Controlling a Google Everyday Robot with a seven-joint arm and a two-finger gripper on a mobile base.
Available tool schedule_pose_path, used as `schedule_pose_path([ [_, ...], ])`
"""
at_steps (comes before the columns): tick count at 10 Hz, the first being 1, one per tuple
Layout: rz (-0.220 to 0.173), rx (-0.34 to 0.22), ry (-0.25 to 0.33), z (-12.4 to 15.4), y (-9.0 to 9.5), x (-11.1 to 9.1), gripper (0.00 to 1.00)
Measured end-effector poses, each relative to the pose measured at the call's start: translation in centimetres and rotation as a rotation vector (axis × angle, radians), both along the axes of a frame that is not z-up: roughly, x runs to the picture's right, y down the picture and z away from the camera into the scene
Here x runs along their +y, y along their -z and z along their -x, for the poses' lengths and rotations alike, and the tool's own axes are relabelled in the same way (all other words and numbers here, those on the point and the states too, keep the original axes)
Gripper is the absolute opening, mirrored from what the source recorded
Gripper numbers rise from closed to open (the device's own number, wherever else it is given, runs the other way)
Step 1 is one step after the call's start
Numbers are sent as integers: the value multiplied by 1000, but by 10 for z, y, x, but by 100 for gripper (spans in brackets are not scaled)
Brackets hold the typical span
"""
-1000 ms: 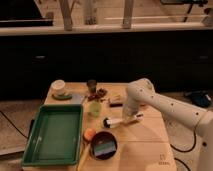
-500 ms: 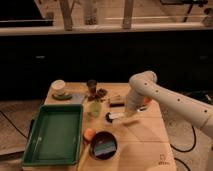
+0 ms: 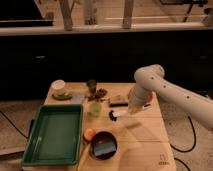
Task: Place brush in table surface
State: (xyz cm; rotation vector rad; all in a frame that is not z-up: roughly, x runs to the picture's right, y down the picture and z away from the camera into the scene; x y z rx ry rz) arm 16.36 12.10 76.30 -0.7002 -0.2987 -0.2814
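The brush has a white handle and a small dark head pointing left. It sits low over the middle of the light tan table surface, just right of the green cup. My gripper comes down from the white arm on the right and is shut on the handle's right end. I cannot tell whether the brush touches the wood.
A green tray lies at the front left. A dark bowl and an orange ball are in front of the brush. A green cup, a dark flat block and a white cup stand behind.
My arm has lifted and swung a little to the right. The brush has shifted slightly up and right with the gripper.
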Motion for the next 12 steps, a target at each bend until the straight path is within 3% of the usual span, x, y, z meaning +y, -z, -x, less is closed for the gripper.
schedule_pose_path([
  [5, 8, -7, 5, -41, 23, 15, 0],
  [12, 50, -10, -29, -47, -13, 63, 0],
])
